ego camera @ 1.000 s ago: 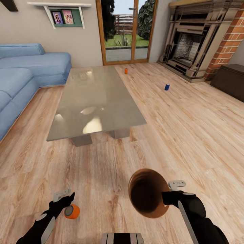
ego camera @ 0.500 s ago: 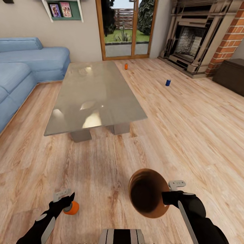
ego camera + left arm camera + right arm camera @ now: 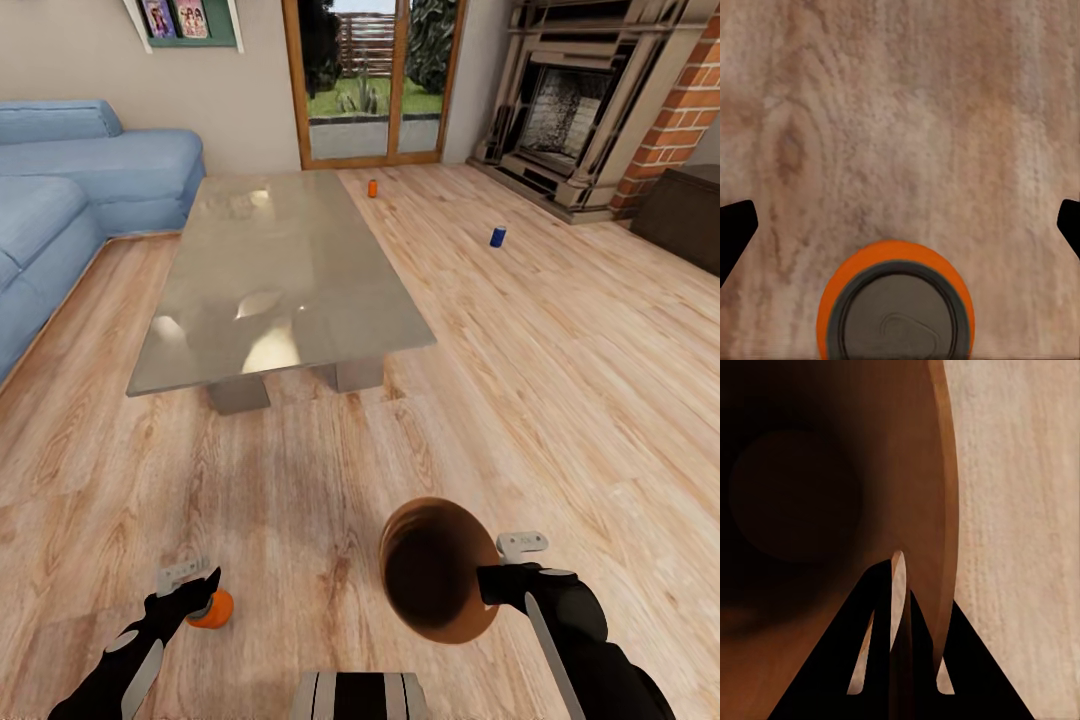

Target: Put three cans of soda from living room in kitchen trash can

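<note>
One orange can of soda [image 3: 214, 610] stands on the wood floor just beneath my left gripper [image 3: 200, 592]. In the left wrist view its dark top [image 3: 896, 315] lies below the open gripper [image 3: 900, 225], whose fingertips are wide apart at the frame's edges. My right gripper [image 3: 490, 585] is shut on the rim of the trash can [image 3: 435, 585], held tipped so its copper-brown inside [image 3: 810, 510] faces the camera. A second orange can [image 3: 372, 188] stands on the floor past the glass table, and the blue can [image 3: 497, 236] stands toward the fireplace.
The long glass-topped low table [image 3: 280, 280] stands ahead in the middle. A blue sofa [image 3: 70, 190] lines the left side. Glass doors [image 3: 375, 80] are at the back, the brick fireplace [image 3: 580, 110] at the back right, and a dark chest [image 3: 690, 215] at the right.
The whole view has shifted, so the camera moved. The near orange can now sits closer under my left gripper's fingers. The right gripper still holds the trash can.
</note>
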{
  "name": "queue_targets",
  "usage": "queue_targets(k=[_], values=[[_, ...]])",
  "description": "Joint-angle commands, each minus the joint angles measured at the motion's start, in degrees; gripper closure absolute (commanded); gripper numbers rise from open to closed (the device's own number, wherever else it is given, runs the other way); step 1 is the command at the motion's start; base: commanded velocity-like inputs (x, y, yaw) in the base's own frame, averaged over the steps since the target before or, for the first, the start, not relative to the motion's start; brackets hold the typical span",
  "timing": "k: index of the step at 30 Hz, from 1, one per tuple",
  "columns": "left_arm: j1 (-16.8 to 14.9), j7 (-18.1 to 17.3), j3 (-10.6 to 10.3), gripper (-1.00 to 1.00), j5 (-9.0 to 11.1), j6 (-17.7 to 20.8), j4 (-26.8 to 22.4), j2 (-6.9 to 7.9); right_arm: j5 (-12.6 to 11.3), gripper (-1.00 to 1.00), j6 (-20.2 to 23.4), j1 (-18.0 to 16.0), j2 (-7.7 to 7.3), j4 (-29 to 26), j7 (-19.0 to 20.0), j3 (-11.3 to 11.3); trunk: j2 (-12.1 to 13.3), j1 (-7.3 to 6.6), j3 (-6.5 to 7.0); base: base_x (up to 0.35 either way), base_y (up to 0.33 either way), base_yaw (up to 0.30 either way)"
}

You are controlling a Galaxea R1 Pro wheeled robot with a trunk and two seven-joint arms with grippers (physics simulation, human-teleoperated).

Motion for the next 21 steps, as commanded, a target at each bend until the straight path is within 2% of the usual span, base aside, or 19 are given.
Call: queue_targets(k=[1,8,13,21], values=[[0.0,0.0,0.0,-1.00,0.0,0.0,0.0,0.00,-1.1,1.00,0.0,0.0,0.01,0.0,0.3,0.0,0.0,0.02,-0.22,0.000,0.000,0.000],[0.0,0.0,0.0,-1.00,0.0,0.0,0.0,0.00,-1.1,1.00,0.0,0.0,0.01,0.0,0.3,0.0,0.0,0.02,-0.23,0.000,0.000,0.000],[0.0,0.0,0.0,-1.00,0.0,0.0,0.0,0.00,-1.1,1.00,0.0,0.0,0.01,0.0,0.3,0.0,-0.1,0.15,-1.33,0.000,0.000,0.000],[0.0,0.0,0.0,-1.00,0.0,0.0,0.1,0.00,-1.1,1.00,0.0,0.0,0.01,0.0,0.3,0.0,-0.1,0.15,-1.61,0.000,0.000,0.000]])
